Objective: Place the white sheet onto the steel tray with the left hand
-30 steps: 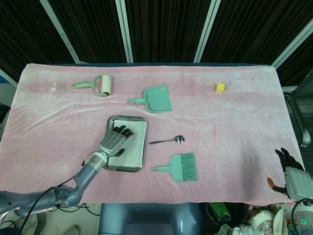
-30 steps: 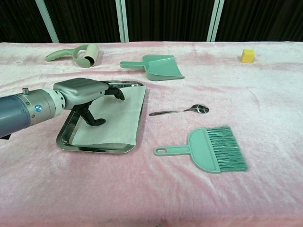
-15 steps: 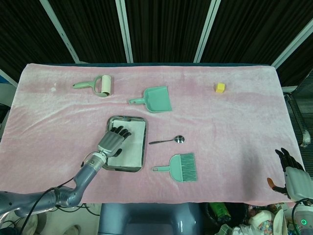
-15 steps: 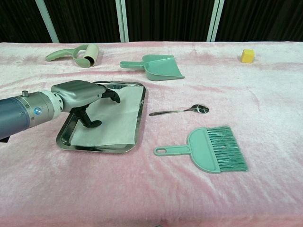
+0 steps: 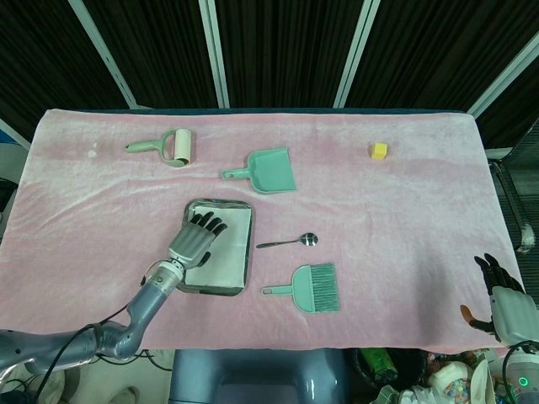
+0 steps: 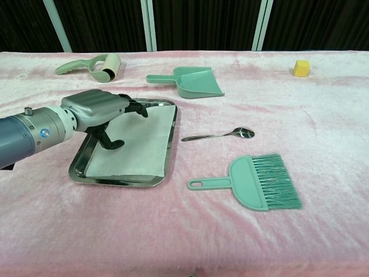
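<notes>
The white sheet [image 5: 229,244] [image 6: 141,145] lies flat inside the steel tray [image 5: 224,290] [image 6: 117,182], its right edge over the tray's right rim. My left hand [image 5: 192,240] [image 6: 98,111] hovers over the tray's left half with fingers spread and nothing in them, the thumb hanging down toward the sheet. My right hand [image 5: 502,305] shows only in the head view, at the bottom right corner over the table's front right corner, fingers apart and empty.
A green brush [image 5: 314,288] [image 6: 255,182] and a spoon [image 5: 290,241] [image 6: 222,135] lie right of the tray. Behind it sit a green dustpan [image 5: 268,171] [image 6: 193,81] and a lint roller [image 5: 168,146] [image 6: 95,66]. A yellow cube [image 5: 380,151] [image 6: 301,68] rests far right.
My left hand has drawn back slightly toward the tray's left side and lifted a little off the sheet. The sheet stays on the tray. My right hand has not moved.
</notes>
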Controlling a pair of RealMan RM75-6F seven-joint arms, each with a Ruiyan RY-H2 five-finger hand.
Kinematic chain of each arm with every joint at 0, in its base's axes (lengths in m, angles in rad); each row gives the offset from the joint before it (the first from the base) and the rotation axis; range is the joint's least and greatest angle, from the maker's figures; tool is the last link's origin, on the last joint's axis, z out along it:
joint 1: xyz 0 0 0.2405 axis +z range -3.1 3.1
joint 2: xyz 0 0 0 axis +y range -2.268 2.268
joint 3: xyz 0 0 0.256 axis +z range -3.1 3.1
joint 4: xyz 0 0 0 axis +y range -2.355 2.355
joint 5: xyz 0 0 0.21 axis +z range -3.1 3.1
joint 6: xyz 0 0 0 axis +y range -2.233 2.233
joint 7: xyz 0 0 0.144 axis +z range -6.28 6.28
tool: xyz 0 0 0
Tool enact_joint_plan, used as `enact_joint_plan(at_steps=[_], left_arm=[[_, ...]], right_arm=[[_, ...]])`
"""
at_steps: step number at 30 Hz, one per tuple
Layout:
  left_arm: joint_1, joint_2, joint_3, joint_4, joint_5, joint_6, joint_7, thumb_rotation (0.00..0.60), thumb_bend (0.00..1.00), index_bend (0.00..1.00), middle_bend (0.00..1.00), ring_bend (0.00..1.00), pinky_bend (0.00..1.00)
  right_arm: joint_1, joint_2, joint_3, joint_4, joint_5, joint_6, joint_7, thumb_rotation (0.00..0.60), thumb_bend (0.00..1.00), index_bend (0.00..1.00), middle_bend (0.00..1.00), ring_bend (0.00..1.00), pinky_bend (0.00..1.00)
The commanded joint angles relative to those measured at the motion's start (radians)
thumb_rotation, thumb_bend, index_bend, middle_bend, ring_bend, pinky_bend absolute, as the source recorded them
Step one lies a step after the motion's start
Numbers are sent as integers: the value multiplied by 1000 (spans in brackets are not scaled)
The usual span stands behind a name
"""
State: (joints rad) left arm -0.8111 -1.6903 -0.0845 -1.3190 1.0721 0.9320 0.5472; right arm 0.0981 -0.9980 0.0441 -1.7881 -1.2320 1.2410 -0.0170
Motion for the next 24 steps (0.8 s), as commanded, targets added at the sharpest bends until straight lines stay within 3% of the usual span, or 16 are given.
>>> enact_joint_plan(at_steps=[1,5,9,13,16,24], left_arm=[[10,38,-9,-65,3,40,44,600,373,170,143,61,161],[28,122,-12,-191,-17,110,139,600,373,171,141,61,151],[52,183,-5,-259,10,156,142,600,373,170,133,60,108],[119,292,24,-306,126,226,2,600,373,171,126,55,71],[172,348,61,-279,217,273,-122,600,373,171,112,44,55],[309,425,140,-177,326,363,-404,600,365,151,66,0,17]], right_arm=[[0,0,0,1,0,0,0,600,240,0,8,93,155],[0,0,-1,2,-1,0,-2,600,240,0,8,93,155],[0,0,-1,3,-3,2,-3,600,240,0,8,93,155],[-2,-2,-1,3,-6,8,-7,600,240,0,8,93,155],[-2,-4,-2,4,-10,12,-13,600,239,0,8,93,155],[-8,-11,-2,10,-36,39,-17,600,239,0,8,93,155]])
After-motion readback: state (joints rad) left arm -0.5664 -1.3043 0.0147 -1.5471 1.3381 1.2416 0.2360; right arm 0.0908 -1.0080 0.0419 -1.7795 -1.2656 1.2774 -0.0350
